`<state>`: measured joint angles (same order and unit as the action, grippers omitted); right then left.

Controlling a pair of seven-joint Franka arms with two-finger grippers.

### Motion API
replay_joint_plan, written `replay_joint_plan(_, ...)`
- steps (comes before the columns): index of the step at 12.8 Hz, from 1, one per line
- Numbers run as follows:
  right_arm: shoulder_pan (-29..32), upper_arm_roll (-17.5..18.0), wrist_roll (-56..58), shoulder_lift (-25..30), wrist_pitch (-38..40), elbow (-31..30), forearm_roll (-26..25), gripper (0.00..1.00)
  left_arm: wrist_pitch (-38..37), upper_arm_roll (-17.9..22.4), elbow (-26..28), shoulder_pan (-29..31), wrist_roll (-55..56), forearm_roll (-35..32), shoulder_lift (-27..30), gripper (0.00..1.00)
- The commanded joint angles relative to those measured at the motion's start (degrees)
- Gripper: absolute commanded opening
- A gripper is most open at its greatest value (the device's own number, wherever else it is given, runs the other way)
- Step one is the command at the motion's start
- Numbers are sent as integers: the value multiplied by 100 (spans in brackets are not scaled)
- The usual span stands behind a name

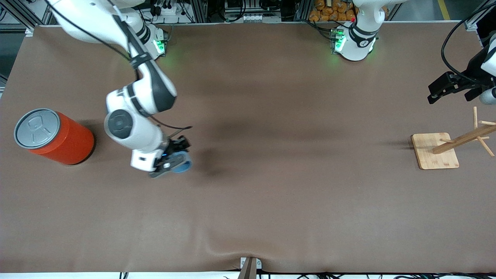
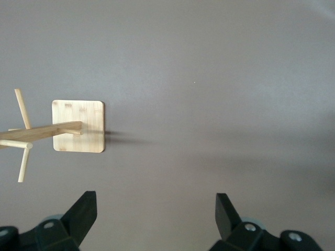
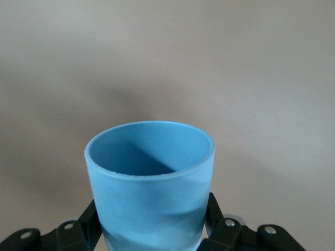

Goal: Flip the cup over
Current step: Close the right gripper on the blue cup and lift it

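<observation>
Matte brown tabletop (image 1: 271, 193) under the right tool (image 1: 170, 162) pinching the smooth tapered blue cup (image 3: 151, 183); left tool (image 2: 156, 214) waits, spread.

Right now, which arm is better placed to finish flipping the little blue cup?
The right arm: its claw already grips the cup. The left claw hangs open over the wooden rack.

You see two white arms w/ dark grey joint bands and round grey caps; bases glow green. Black cables run along the right arm (image 1: 135, 97). Right gripper (image 1: 170, 162) and left gripper (image 2: 154, 219) are black, w/ silver screws at finger mounts.
</observation>
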<state>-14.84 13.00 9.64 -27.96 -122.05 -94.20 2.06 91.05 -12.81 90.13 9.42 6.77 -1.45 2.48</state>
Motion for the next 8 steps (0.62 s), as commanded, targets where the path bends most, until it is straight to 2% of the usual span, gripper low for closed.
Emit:
replay_joint_plan(1, -850, 151, 205, -911, 129, 1331, -21, 1, 79, -38, -5, 60, -88, -31, 7, 100)
replay_joint_plan(2, -1115, 151, 258, -1070, 77, 1525, -65, 0, 79, -38, -5, 51, -88, -31, 7, 100)
replay_joint_plan(3, -1448, 125, 423, -1185, 50, 1693, -317, 0, 79, -38, 4, 51, -88, -31, -1, 100)
replay_joint_plan(5, -1915, 124, 1029, -1431, 58, 2054, -1186, 0, 79, -38, 4, 51, -88, -22, -1, 100)
replay_joint_plan(8, -2557, 115, 1515, -1721, 23, 2107, -2041, 0, 114, -38, 4, 42, -88, -22, -36, 100)
